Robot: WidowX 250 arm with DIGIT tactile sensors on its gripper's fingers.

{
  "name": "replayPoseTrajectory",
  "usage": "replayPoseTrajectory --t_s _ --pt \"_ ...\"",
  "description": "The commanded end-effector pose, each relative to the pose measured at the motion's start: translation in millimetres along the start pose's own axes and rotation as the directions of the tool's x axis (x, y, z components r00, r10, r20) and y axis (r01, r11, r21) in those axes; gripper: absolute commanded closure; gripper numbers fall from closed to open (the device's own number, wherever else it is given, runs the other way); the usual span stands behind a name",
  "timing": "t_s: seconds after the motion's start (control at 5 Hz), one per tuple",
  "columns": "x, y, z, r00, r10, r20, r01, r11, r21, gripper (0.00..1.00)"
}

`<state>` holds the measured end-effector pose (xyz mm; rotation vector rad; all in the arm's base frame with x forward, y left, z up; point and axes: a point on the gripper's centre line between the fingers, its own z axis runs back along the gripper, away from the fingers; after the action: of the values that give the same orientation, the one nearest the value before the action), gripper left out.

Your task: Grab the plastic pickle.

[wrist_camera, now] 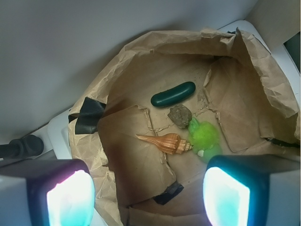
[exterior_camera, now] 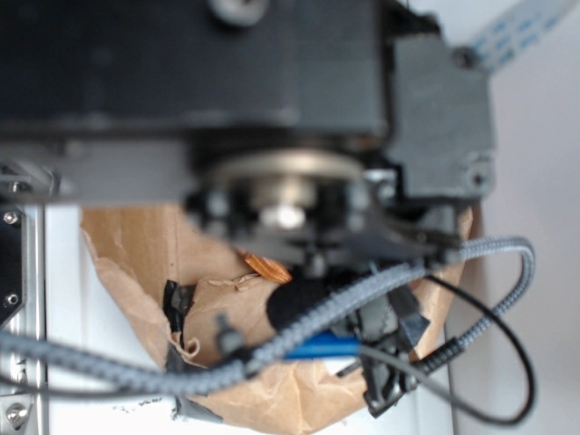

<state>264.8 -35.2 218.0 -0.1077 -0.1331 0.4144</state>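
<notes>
The plastic pickle (wrist_camera: 173, 94), glossy dark green and oblong, lies on the brown paper floor of a crumpled paper basin (wrist_camera: 141, 56), toward its far side in the wrist view. My gripper (wrist_camera: 148, 195) hangs well above the basin, open, with nothing between its glowing pads (wrist_camera: 70, 197). The pickle sits far ahead of the fingertips, up and slightly right of the gap. In the exterior view the arm's dark body (exterior_camera: 227, 82) fills most of the frame and the pickle is hidden.
Beside the pickle lie a grey-brown rock (wrist_camera: 180, 116), an orange seashell (wrist_camera: 167, 142) and a fuzzy light green plush (wrist_camera: 203, 138). Black tape patches (wrist_camera: 87, 115) hold the paper. Raised paper walls (wrist_camera: 263, 80) ring the floor. Cables (exterior_camera: 362, 299) cross the exterior view.
</notes>
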Motion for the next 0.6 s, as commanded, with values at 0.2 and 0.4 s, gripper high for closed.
replayPoseTrajectory --t_s 0.2,0.4 --pt "25.9 30.7 -87.1 0.977 0.175 0.120 -0.175 0.985 -0.006 0.00" --pt "40.9 36.4 -98.7 0.968 0.218 0.126 -0.221 0.975 0.013 0.00"
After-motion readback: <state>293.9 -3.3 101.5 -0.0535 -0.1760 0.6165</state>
